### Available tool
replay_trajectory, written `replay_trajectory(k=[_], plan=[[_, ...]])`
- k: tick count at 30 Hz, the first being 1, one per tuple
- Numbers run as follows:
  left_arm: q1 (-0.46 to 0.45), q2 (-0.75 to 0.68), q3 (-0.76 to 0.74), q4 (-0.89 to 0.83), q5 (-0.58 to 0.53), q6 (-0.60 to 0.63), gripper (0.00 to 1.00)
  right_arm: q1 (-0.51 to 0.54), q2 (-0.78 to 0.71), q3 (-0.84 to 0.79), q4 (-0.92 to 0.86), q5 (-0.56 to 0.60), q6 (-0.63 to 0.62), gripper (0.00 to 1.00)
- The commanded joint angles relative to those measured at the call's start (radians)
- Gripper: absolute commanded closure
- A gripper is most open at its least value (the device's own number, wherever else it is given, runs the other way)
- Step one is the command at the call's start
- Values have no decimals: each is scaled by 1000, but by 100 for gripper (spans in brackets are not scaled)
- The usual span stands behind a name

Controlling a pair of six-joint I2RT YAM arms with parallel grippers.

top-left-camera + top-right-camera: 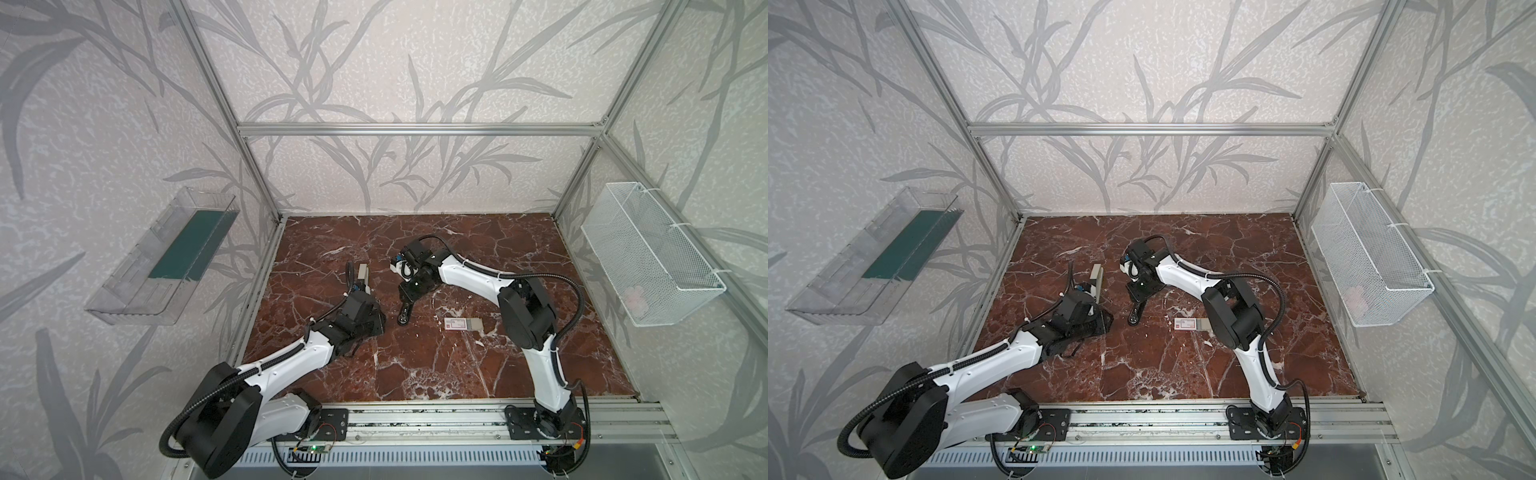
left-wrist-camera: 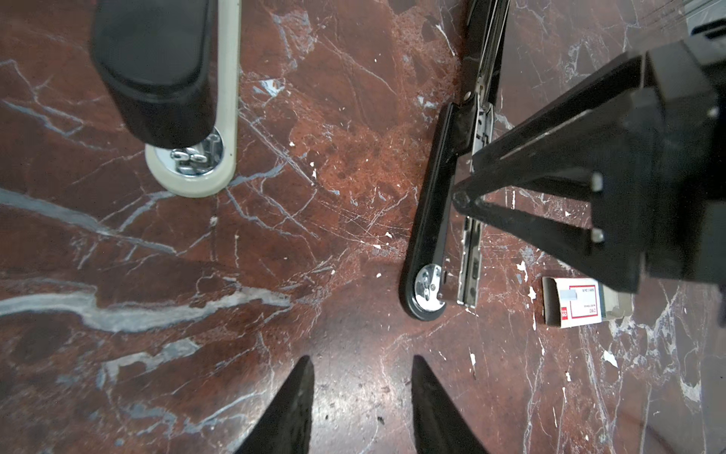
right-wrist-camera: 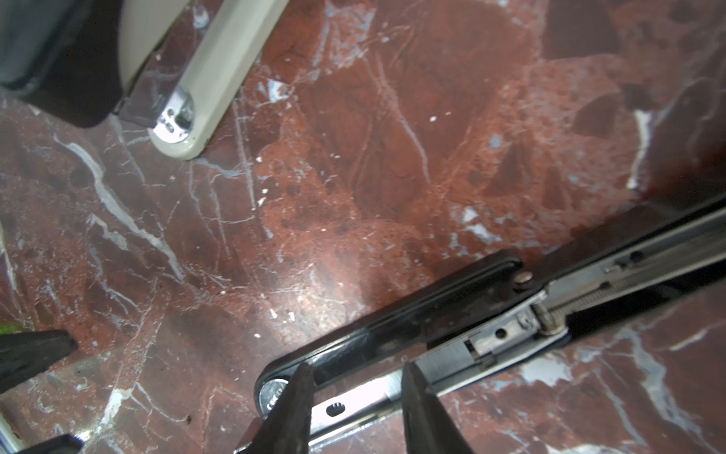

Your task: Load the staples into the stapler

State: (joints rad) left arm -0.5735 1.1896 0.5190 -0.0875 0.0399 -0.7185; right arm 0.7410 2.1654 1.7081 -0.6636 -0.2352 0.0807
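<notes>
Black stapler (image 2: pixel 432 204) lying swung open at centre of marble tabletop (image 1: pixel 415 374), magazine (image 3: pixel 451 353) facing up for loading; channel looking empty. Right gripper (image 3: pixel 354 365) sitting astride magazine's front end, jaws part-way apart; cannot tell whether pinching rail or only hovering, likely steadying it. Left gripper (image 2: pixel 361 363) hanging released, empty, over bare marble just near of beige stapler (image 1: pixel 363 275), far left. Staples (image 1: pixel 475 324) showing as grey end of staple box (image 1: pixel 457 324), lying right of and nearer than black stapler, untouched.
</notes>
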Motion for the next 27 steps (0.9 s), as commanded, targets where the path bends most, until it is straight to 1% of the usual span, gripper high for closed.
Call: replay_trajectory(k=[1, 7, 11, 15, 19, 21, 24, 27], plan=[[6, -2, -9, 15, 1, -15, 58, 27, 11, -3, -81, -9, -4, 61], [6, -4, -19, 27, 6, -19, 58, 32, -31, -28, -58, -27, 7, 61], [6, -14, -26, 62, 63, 9, 56, 18, -61, -15, -28, -72, 32, 60], [6, -32, -36, 77, 99, 9, 54, -10, -119, -25, 18, -97, 49, 58], [3, -46, -49, 91, 128, 13, 53, -55, -191, -82, 75, -135, 82, 58], [-3, -38, -52, 110, 146, 12, 53, -77, -224, -118, 99, -135, 93, 58], [-26, -8, -51, 144, 158, 10, 53, -119, -265, -182, 134, -136, 111, 58], [-59, 47, -30, 160, 143, 8, 53, -174, -298, -263, 202, -154, 148, 57]])
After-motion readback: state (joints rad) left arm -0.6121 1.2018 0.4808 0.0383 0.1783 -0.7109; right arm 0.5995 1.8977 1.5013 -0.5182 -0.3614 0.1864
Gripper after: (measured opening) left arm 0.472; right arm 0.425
